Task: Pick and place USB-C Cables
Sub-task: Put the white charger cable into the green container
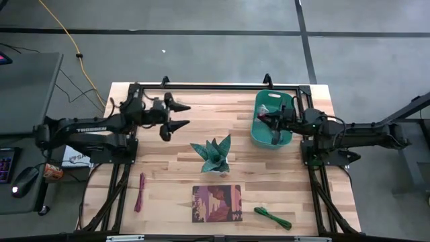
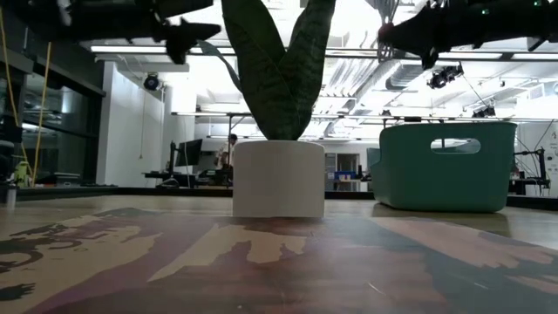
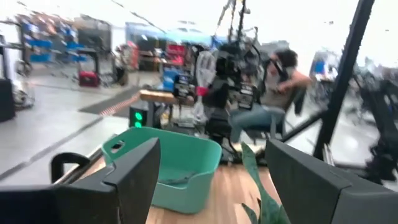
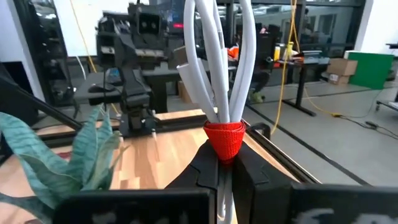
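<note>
The white cable bundle with a red tie (image 4: 217, 68) is in my right gripper (image 4: 225, 163), which hovers over the teal bin (image 1: 257, 134) at the table's far right. A grey cable (image 3: 177, 180) lies on the bin's floor. The dark red cable (image 1: 140, 193) lies flat near the left front edge. The green cable (image 1: 272, 217) lies near the front edge, right of the book. My left gripper (image 1: 176, 115) is open and empty, raised above the table's far left part. My right gripper pinches the white bundle between its two fingers right at the red tie (image 4: 225, 140). The white loops (image 4: 208, 56) stick out past the fingertips, along the fingers' line. The bundle is lifted clear, above the bin.
A potted teal plant (image 1: 213, 156) in a white pot (image 2: 277, 179) stands mid-table. A reddish-brown book (image 1: 216, 203) lies in front of it. A black frame rail (image 1: 222, 87) runs along the far edge. A seated person (image 3: 273, 93) shows beyond the table.
</note>
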`<state>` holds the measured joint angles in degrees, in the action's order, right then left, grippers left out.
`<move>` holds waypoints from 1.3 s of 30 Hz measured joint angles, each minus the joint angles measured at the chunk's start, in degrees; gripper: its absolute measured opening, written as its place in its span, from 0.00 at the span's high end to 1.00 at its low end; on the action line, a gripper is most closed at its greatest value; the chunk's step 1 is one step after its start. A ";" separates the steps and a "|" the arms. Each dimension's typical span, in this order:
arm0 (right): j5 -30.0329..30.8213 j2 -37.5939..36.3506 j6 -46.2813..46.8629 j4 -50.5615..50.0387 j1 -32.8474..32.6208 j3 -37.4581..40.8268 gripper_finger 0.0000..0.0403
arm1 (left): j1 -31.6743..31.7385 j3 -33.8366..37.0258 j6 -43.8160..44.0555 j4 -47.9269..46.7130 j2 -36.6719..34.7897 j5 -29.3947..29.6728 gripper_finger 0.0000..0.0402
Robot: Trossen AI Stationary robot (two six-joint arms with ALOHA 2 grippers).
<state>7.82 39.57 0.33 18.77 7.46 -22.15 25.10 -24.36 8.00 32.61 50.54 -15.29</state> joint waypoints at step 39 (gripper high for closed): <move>2.00 39.33 21.61 -84.75 17.58 -42.03 0.99 | -0.13 3.80 -1.10 3.66 -2.73 2.43 0.32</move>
<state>9.82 78.90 21.94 -65.98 25.05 -64.18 24.97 -20.56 6.89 36.27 47.81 -12.86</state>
